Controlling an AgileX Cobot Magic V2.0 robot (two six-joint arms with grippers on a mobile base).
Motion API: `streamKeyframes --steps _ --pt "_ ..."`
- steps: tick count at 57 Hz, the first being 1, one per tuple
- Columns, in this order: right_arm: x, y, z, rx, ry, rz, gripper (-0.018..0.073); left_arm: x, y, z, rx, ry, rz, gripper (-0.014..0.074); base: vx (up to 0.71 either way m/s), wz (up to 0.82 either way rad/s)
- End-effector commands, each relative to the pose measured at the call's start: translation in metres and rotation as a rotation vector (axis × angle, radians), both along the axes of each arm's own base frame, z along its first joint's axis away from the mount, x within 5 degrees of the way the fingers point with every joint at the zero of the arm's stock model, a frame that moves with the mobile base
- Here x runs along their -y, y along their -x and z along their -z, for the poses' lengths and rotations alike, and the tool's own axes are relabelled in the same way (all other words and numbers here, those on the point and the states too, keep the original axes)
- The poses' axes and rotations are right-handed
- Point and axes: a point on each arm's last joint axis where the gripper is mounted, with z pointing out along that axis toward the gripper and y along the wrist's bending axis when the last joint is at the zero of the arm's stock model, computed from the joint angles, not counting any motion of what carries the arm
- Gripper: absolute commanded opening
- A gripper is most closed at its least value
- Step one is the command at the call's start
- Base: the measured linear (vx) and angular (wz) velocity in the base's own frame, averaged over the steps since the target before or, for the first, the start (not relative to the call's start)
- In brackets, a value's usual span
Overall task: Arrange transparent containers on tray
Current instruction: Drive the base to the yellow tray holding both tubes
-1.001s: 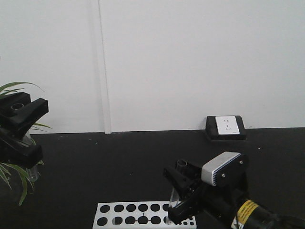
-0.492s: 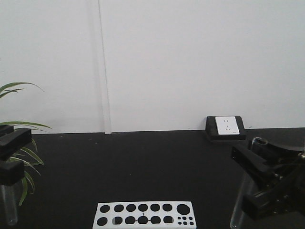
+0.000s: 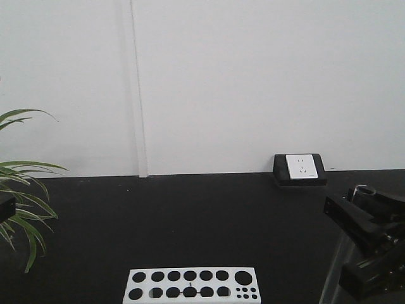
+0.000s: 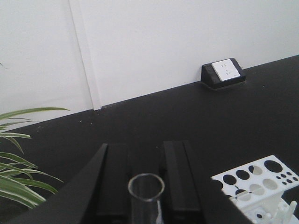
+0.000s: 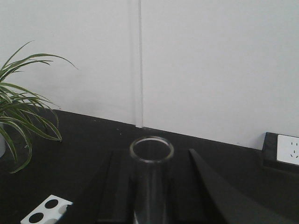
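- While the left gripper (image 4: 145,158) is closed on a slim test tube (image 4: 145,205), that tube is upright between its fingers, open rim uppermost.
- At 8 o'clock in the front view, a plant (image 3: 22,190) sits at the left edge.
- At 6 o'clock, a white rack (image 3: 192,285) lies on the black table (image 3: 190,215).
- At 3 o'clock, a wall socket (image 3: 300,168) sits at the table's rear.
- At 4 o'clock, well right of the rack, the right gripper (image 3: 336,244) is clamped on a wider glass tube (image 3: 347,250), which is tilted with its rim toward 1 o'clock.

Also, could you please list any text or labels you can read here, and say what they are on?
None can be read.
Socket: any print on its face is too small to read.
Rack, left tube, right tube: no print visible.
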Motion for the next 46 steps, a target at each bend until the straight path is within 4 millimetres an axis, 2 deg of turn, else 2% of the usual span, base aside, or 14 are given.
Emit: streamKeyframes --steps 1,46 --pt "-0.0008 0.0035 -0.0186 0.102 -0.045 -0.026 -0.0013 0.0011 0.0024 -0.0168 0.106 0.039 0.017 -0.0006 0.00 0.00" --pt "-0.0008 0.0035 -0.0186 0.102 -0.045 -0.026 -0.0013 0.0011 0.0024 -0.0168 0.106 0.039 0.017 -0.0006 0.00 0.00"
